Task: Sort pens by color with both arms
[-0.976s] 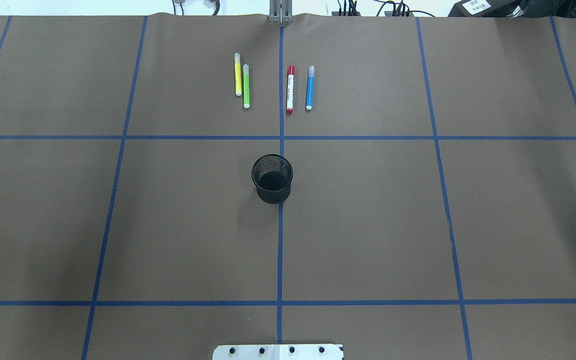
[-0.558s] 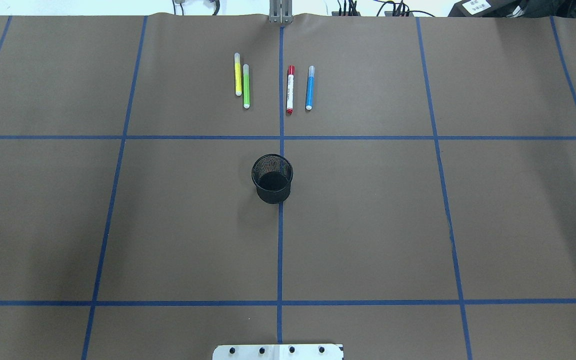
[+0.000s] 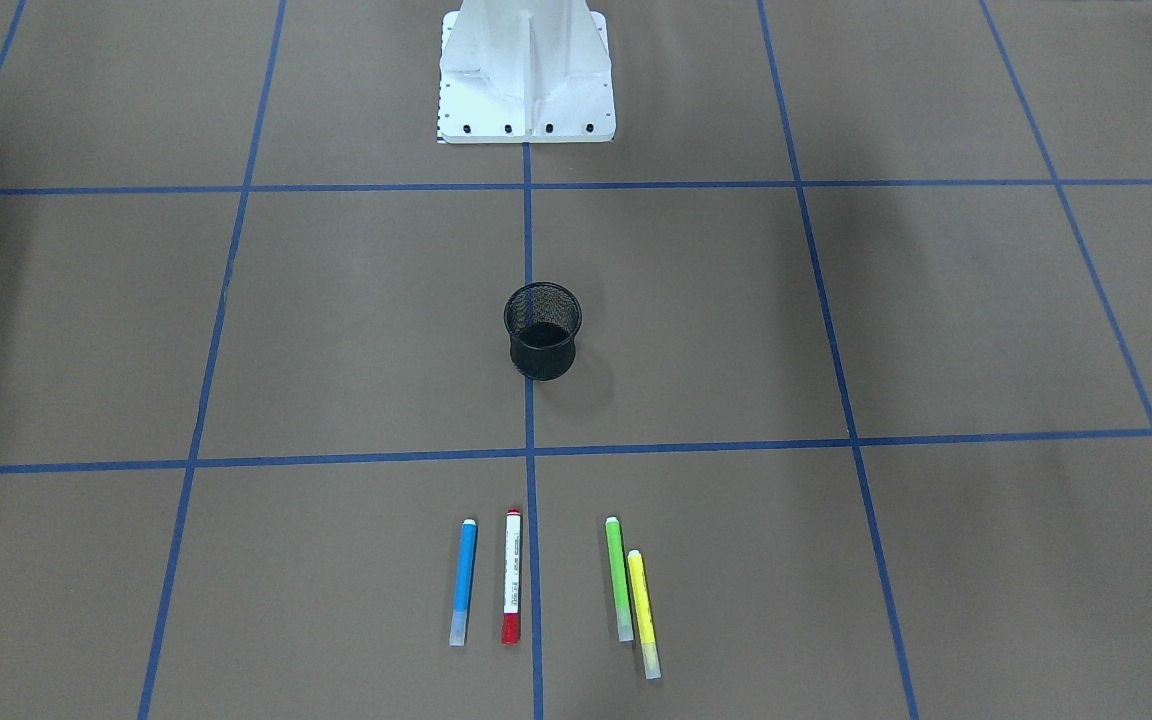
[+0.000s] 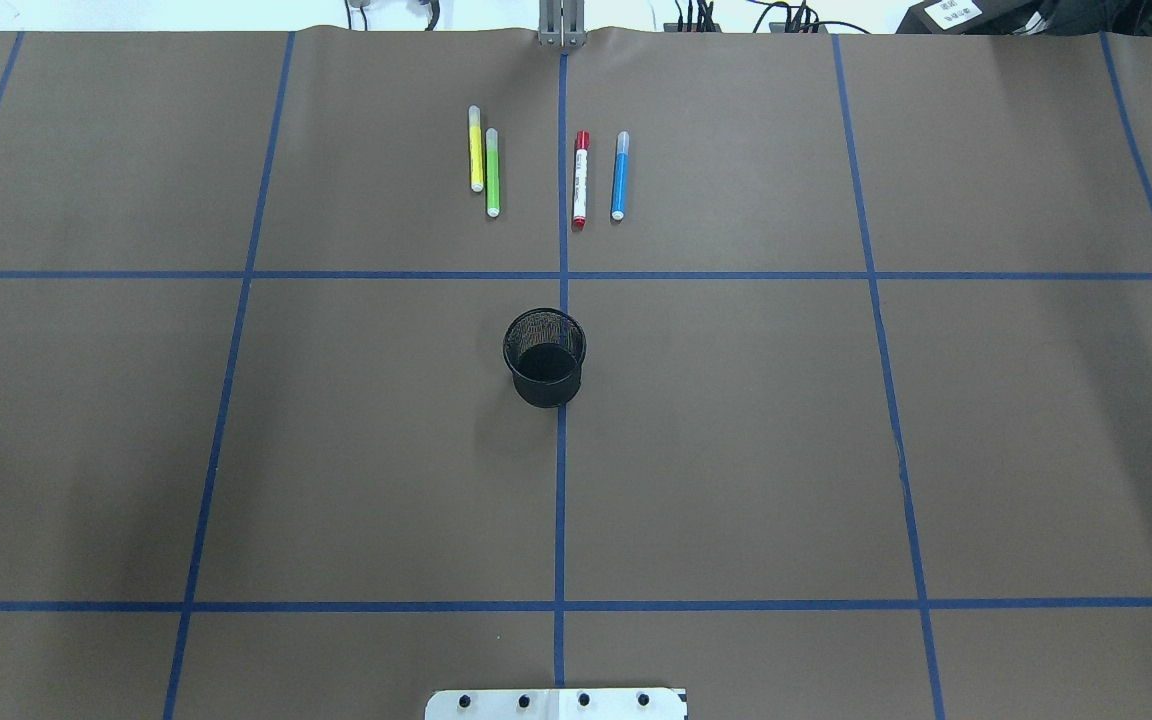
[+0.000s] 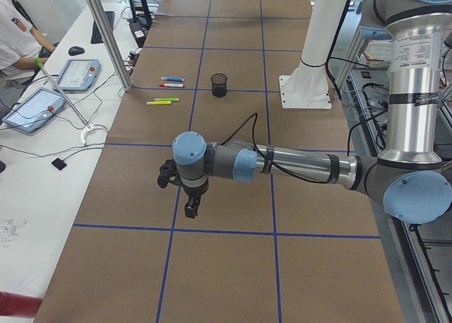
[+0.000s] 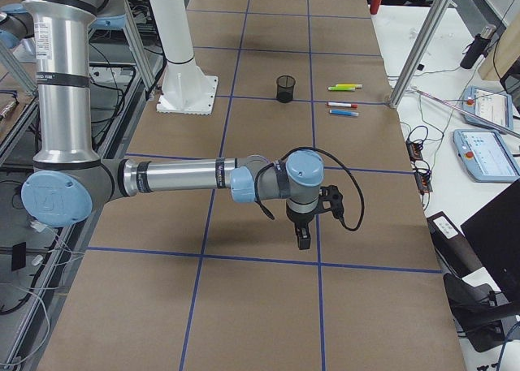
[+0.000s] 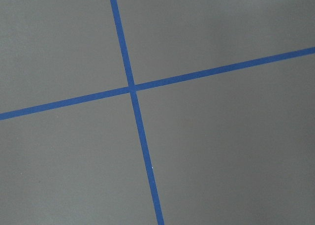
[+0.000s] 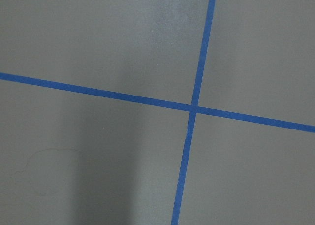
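A brown table (image 4: 736, 450) gridded in blue tape carries a yellow pen (image 4: 476, 150), green pen (image 4: 492, 175), red pen (image 4: 580, 180) and blue pen (image 4: 619, 178) in a row beyond a mesh cup (image 4: 544, 358). The left gripper (image 5: 191, 208) and right gripper (image 6: 303, 241) hang at opposite ends, well apart from the pens; whether their jaws are apart cannot be told.

The blue pen (image 4: 619, 176), green pen (image 4: 492, 173), yellow pen (image 4: 476, 150) and red-ended white pen (image 4: 580, 180) contrasted with the black mesh cup (image 4: 544, 357) and blue-gridded brown table (image 4: 736, 450).
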Controlling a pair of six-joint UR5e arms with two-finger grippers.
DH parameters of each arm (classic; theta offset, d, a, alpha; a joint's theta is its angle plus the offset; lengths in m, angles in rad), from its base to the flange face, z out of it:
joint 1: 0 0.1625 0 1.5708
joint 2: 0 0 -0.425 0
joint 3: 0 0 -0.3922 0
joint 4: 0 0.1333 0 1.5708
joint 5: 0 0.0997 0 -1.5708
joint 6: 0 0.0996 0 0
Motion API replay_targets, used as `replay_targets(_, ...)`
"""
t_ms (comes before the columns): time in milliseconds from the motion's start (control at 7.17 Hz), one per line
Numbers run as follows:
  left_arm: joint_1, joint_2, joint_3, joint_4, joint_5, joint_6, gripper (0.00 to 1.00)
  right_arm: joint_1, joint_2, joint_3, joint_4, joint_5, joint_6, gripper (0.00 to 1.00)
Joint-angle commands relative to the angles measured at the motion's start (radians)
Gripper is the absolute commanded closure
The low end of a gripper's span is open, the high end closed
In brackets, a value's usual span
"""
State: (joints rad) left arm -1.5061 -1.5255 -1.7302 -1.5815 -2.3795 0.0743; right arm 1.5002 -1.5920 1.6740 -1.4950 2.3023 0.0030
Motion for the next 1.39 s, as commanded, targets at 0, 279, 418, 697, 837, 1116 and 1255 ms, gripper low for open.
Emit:
replay_targets(0,0.0,0.001,0.004,0.0,-0.001,-0.001,0.0,-0.003,0.039,-0.011,-0.08,-0.007,-0.001,0.0)
replay_targets(279,0.0,0.002,0.003,0.0,-0.001,-0.001,0.0,0.0,0.046,0.001,-0.126,-0.006,-0.003,0.0)
replay_targets(418,0.0,0.004,0.003,0.0,-0.001,-0.001,0.0,0.0,0.049,0.003,-0.126,-0.006,-0.002,0.0)
replay_targets(697,0.0,0.004,0.001,0.0,-0.001,-0.001,0.0,-0.001,0.049,0.003,-0.125,-0.006,-0.001,0.0)
replay_targets(837,0.0,0.005,-0.002,0.0,-0.001,-0.001,0.0,-0.001,0.047,0.006,-0.125,-0.006,0.0,0.0)
replay_targets(1116,0.0,0.007,-0.003,0.0,-0.001,-0.001,0.0,-0.003,0.047,0.004,-0.12,-0.006,-0.001,0.0)
replay_targets(1255,0.0,0.005,-0.003,0.001,-0.001,-0.002,0.0,-0.003,0.047,0.003,-0.12,-0.006,-0.001,0.0)
